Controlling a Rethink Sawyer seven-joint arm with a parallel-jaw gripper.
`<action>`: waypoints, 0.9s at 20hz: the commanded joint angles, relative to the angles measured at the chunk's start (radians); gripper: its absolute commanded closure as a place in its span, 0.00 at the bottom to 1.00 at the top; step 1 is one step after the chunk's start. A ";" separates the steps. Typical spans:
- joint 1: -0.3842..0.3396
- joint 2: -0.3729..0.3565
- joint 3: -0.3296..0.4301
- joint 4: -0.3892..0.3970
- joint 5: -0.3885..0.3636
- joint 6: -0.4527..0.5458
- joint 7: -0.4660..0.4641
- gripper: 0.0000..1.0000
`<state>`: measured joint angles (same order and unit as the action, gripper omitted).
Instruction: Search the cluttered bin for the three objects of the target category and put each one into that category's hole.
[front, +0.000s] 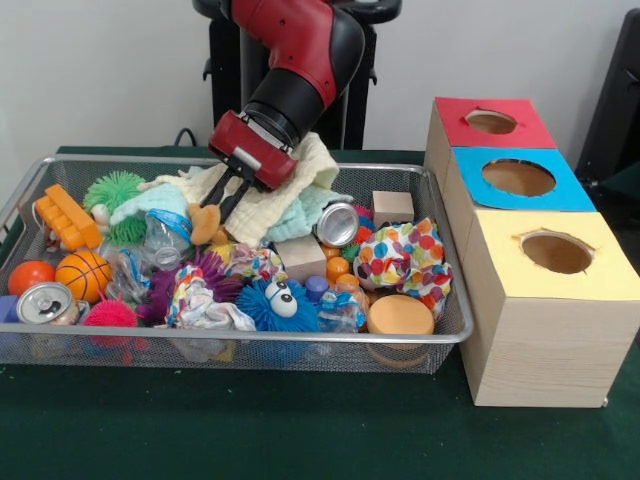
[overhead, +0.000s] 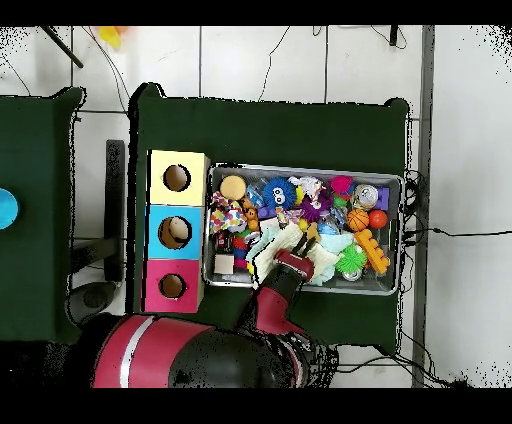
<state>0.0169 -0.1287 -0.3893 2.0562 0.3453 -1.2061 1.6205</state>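
Note:
The wire-mesh bin (front: 250, 340) is full of mixed toys and also shows in the overhead view (overhead: 300, 170). My gripper (front: 222, 208) hangs from the red arm over the bin's back middle and points more sideways than down. Its two black fingers (front: 240, 193) stand apart. Their tips grip a small tan-brown plush, the teddy bear (front: 205, 223), which lies partly buried beside a cream waffle cloth (front: 275, 195). I cannot make out the tiger or a third plush. The wooden box to the right has a red hole (front: 491, 122), a blue hole (front: 518, 177) and a yellow hole (front: 556, 252).
The bin holds a blue spiky ball with googly eyes (front: 275, 303), a green spiky ball (front: 115, 190), a basketball (front: 83, 273), two cans (front: 45, 303), wooden blocks (front: 392, 207), a polka-dot cloth (front: 405, 260) and an orange lid (front: 400, 315). The box touches the bin's right side.

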 joint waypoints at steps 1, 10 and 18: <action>0.003 0.040 0.096 -0.071 0.070 0.054 0.208 1.00; 0.062 -0.092 0.087 0.021 0.091 0.135 0.193 1.00; 0.170 -0.265 0.079 0.103 0.180 0.295 0.156 1.00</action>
<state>0.1286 -0.2537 -0.3893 2.1302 0.4206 -1.0765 1.6205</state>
